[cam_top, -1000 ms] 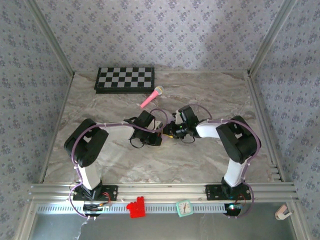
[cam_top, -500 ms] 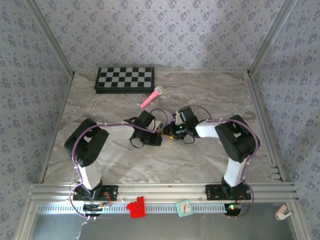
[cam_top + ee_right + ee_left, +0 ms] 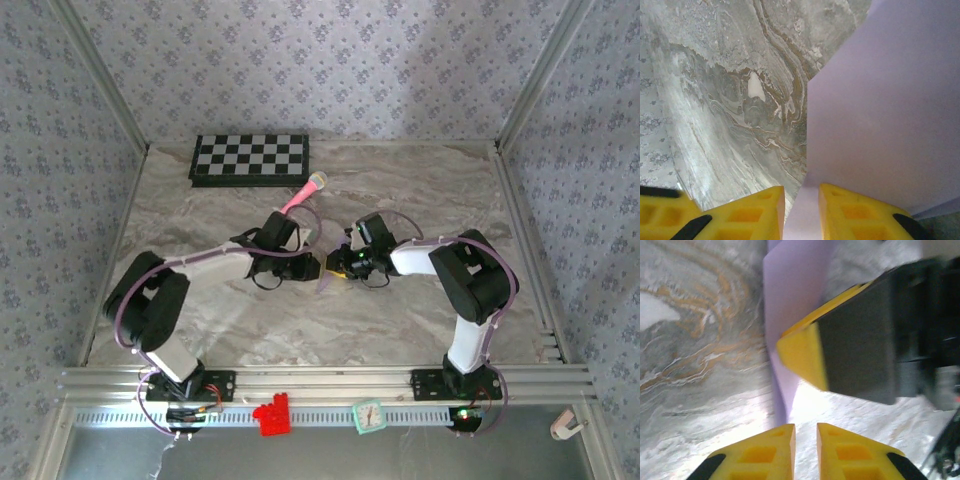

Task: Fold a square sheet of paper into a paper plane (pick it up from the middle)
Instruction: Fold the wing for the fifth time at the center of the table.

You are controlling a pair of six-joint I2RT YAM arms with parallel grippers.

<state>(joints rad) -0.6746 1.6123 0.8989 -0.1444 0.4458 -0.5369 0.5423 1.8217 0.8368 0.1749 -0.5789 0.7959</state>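
Two hands nose to nose mid-tabletop (image 3: 420,180). Right hand (image 3: 801,192) pinching lavender paper (image 3: 880,100), sheet fanning out ahead of its fingers. Left hand (image 3: 805,427) barely parted, paper edge just off its fingertips. Beyond left hand: pink mic (image 3: 303,194), then checkered board (image 3: 250,158).

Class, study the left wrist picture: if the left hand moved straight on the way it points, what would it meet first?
Probably the lavender paper, just ahead of the left hand; the right hand's yellow finger lies beyond it, though depth is unclear.
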